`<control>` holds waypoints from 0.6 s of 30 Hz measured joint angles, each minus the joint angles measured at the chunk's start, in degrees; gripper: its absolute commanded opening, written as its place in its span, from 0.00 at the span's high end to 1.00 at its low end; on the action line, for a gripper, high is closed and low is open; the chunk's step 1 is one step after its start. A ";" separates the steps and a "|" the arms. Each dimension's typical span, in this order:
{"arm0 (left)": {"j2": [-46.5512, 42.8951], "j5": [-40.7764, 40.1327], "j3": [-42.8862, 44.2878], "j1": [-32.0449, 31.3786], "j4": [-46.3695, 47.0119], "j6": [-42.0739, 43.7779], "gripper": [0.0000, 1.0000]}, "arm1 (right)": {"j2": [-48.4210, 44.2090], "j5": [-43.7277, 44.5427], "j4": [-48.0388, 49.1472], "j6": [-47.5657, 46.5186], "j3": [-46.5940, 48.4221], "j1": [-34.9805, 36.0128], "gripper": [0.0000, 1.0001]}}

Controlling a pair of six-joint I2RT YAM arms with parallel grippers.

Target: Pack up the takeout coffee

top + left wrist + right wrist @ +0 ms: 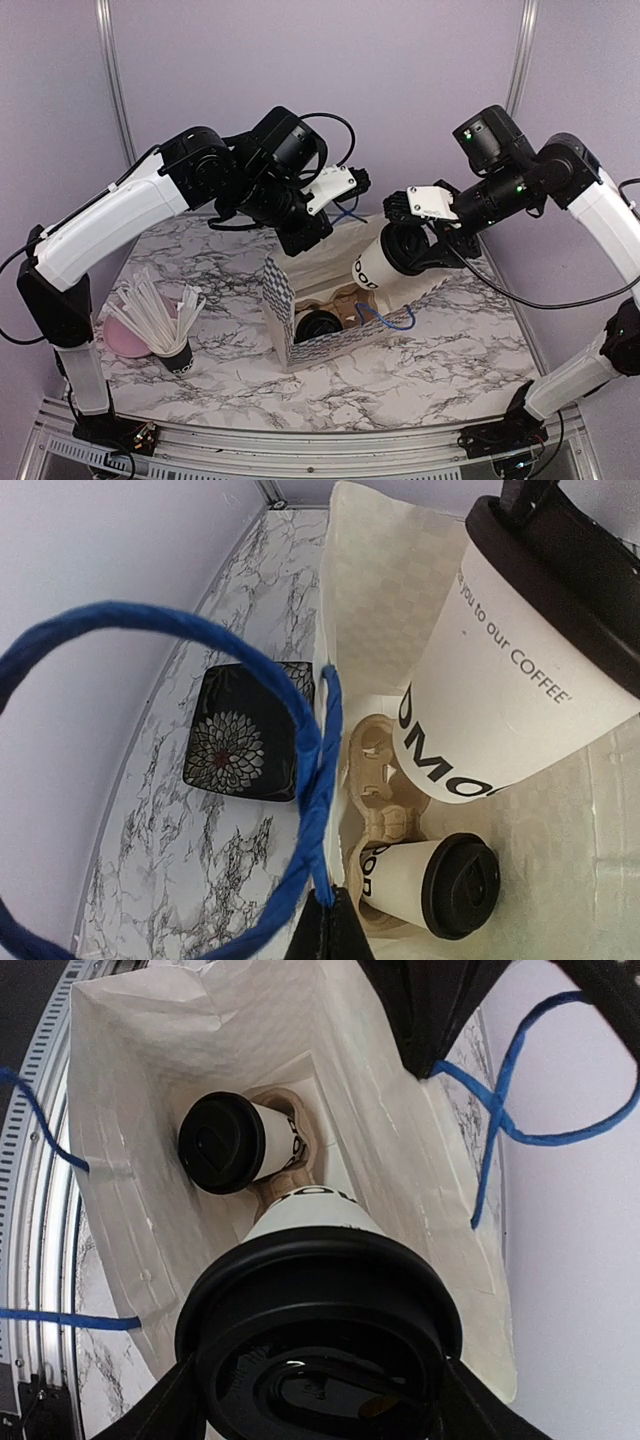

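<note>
On my overhead view the left jaws sit just above centre, clamped tight on the blue handle (pixel 306 780) of the white paper bag (pixel 278 292). The left wrist view shows that cord running straight into the dark fingertips at the bottom edge, with its loop filling the left half of the frame.

The right jaws are spread around the held cup (pixel 378 265), right of centre in the overhead view. The cup is white with dark lettering and a black lid. It is tilted, with the lid toward the upper right and the base pointing down into the bag's open mouth. From the right wrist camera I look down on its lid at the bottom centre, with a dark finger on either side of it.

The second cup (pixel 318 325) stands upright inside the bag, seated in the cardboard tray (pixel 372 770). In the left wrist view it is at lower right, below the held cup. The held cup's base hangs over the tray beside it. I cannot tell whether it touches the tray.

On the marble tabletop (pixel 400 385), a black cup of white sticks (pixel 178 357) stands at lower left, well apart from the bag. A black dish with a flower pattern (pixel 245 745) lies just beside the bag's outer wall.
</note>
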 measured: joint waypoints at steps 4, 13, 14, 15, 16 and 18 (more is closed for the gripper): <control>0.00 0.44 0.00 0.00 0.00 -0.31 0.92 | -0.55 4.02 0.26 -0.04 -2.73 3.04 0.38; -0.02 2.03 1.40 -0.02 0.04 -2.56 0.37 | -3.30 9.88 0.57 0.04 -7.65 6.29 0.39; -0.07 2.29 1.64 -0.02 0.07 -2.29 0.34 | -3.63 10.38 0.68 0.04 -8.35 6.32 0.39; -0.17 2.45 1.99 -0.02 -0.02 -2.56 0.32 | -3.85 10.56 0.72 0.07 -8.87 6.32 0.39; -0.20 2.54 2.51 -0.02 -0.02 -2.62 0.28 | -4.00 10.69 0.70 0.04 -9.31 6.32 0.39; -0.52 1.95 3.72 -0.07 0.26 -2.95 0.20 | -4.24 10.71 0.66 0.04 -9.94 6.34 0.39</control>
